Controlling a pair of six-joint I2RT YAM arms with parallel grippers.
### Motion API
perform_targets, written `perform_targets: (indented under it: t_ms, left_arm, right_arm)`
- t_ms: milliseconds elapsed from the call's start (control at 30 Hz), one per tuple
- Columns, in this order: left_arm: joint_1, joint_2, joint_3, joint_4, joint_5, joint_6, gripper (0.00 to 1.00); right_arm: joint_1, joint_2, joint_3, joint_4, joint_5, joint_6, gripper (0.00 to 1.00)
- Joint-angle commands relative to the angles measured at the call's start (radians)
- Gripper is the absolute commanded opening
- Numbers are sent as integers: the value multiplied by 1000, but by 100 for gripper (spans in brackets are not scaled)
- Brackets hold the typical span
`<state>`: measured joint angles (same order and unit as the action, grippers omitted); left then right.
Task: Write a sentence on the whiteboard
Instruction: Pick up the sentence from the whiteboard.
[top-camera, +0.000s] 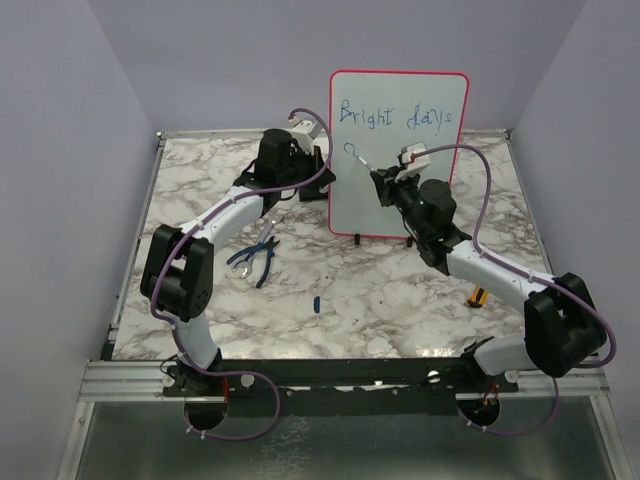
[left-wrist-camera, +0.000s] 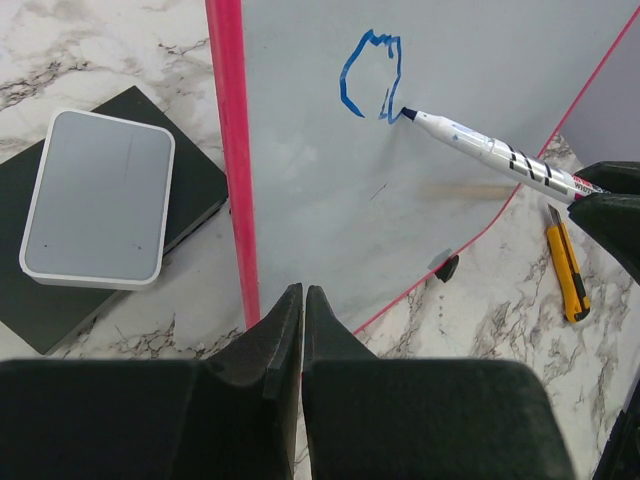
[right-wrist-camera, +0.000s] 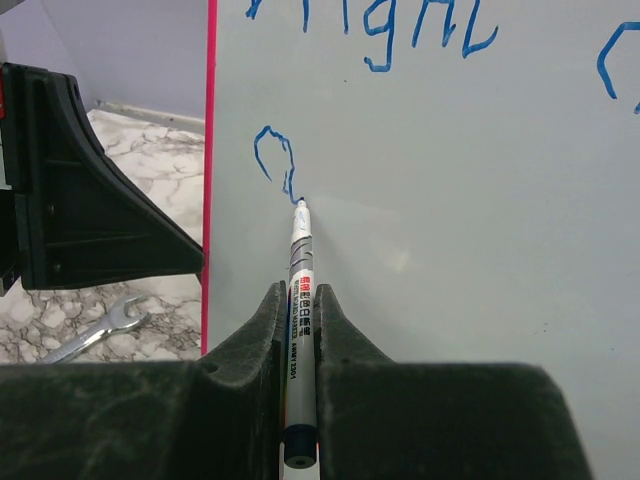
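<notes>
Whiteboard (top-camera: 400, 200) is seen upright from above, just beyond both grippers. Of the sentence (top-camera: 395, 117), "Bright days" is written, and the second line is judged barely begun. At the left wrist, the left gripper (left-wrist-camera: 303, 295) is clenched empty just beside the red frame (left-wrist-camera: 230, 150). At the right wrist, the right gripper (right-wrist-camera: 298, 295) is clamped on the marker (right-wrist-camera: 300, 240), its tip set against the board under a blue loop (right-wrist-camera: 272, 150).

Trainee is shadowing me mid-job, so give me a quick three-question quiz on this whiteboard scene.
1. True or false: the right claw grips the marker.
2. Which words are complete on the whiteboard? A) Bright days B) Good night C) none
3. Fill in: the left claw is ___, holding nothing.
Key: 1 true; 2 A; 3 shut.
</notes>
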<state>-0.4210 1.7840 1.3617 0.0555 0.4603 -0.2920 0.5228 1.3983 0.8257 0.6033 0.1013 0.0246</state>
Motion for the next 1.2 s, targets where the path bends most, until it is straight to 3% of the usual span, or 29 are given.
perform_targets:
  t_ms: [0,400,600,767,900,1167]
  left_arm:
    - [-4,-50,11,7,6,9,5]
    - [-3,-63,9,-1,-6,17,11]
    - [3,-77,7,-6,-18,23,24]
    - [5,-78,6,-7,-27,23,38]
    - [6,-72,7,-6,-33,23,43]
    - [7,-43,20,-6,-7,20,44]
  right_arm:
    - [3,-25,-11,3,40,-15,1]
    - [3,-73,-36,-13,-44,-13,1]
    - [3,-151,-75,-25,-95,0,1]
    - [3,-137,-50,-34,-90,-13,1]
    - [7,-107,-21,-31,-95,-15,1]
    - [26,-61,12,-21,-95,-50,1]
